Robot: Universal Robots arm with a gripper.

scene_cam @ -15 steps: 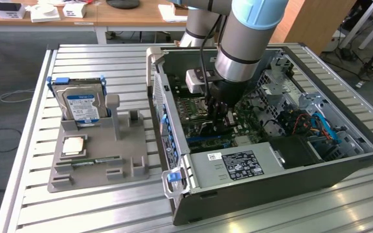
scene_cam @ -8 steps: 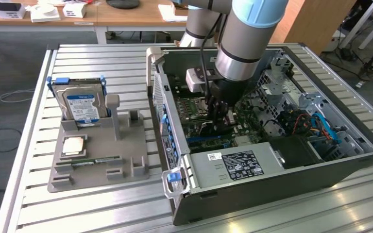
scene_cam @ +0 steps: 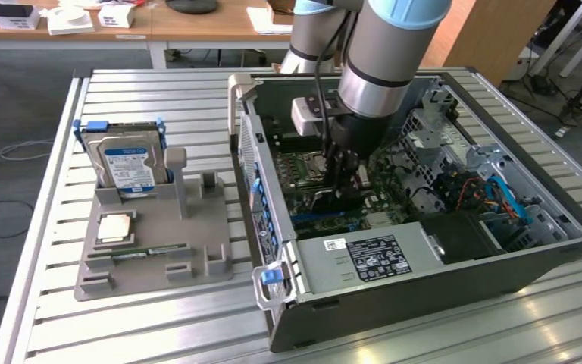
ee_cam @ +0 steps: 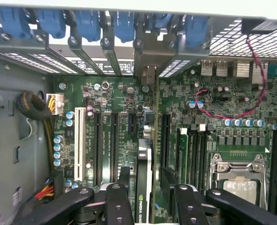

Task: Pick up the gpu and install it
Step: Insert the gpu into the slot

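Pick-up done: the gpu stands edge-on between our open jaws | inside the case, at the motherboard slots | seating not confirmed.

Legible markings, by item:

- gpu: small green logo and white lettering along the black edge, standing between the pincer's fingers; the word cannot be made out.
- Power supply: white-and-black rating label with a square code; print too fine to read.
- Hard drive: blue-and-white label, text unreadable.
- Motherboard: white slot markings beside the black slots, not legible.
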